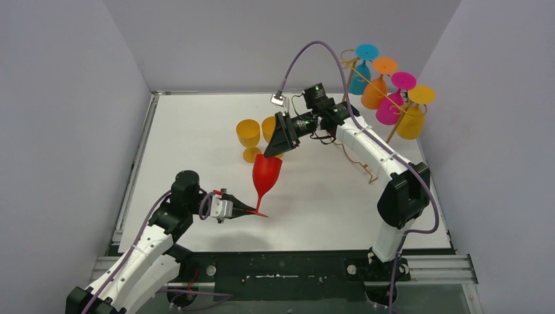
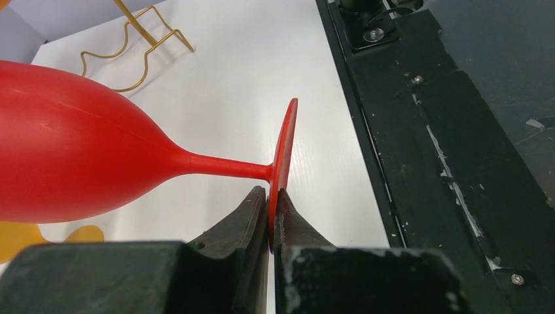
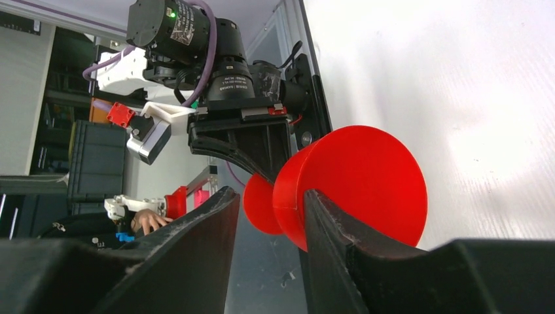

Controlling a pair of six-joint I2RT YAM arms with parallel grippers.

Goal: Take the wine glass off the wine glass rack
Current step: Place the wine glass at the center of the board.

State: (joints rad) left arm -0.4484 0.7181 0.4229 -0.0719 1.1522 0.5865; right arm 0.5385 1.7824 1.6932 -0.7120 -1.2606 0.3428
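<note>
Left pincer is clenched on the foot of the red wine glass; on my left wrist feed both fingers pinch the thin disc at its lower edge. Right pincer sits at the other end of the glass, at the mouth of the bowl. On my right wrist feed its jaws stand apart: one finger lies against the rim, and the other has a clear gap to the glass. I read that pincer as released, gripping nothing.

The red wine glass is off the wine glass rack and hangs tilted between the two arms. It is over the middle of the table, with the bowl up toward the far side and the foot down toward the near edge. The foot does not touch the table.

The rack stands at the far right corner, well apart from the red glass. Four glasses hang upside down along its arm: teal, orange, magenta and yellow. Two yellow glasses stand upright on the table just beyond the right pincer, side by side.
</note>
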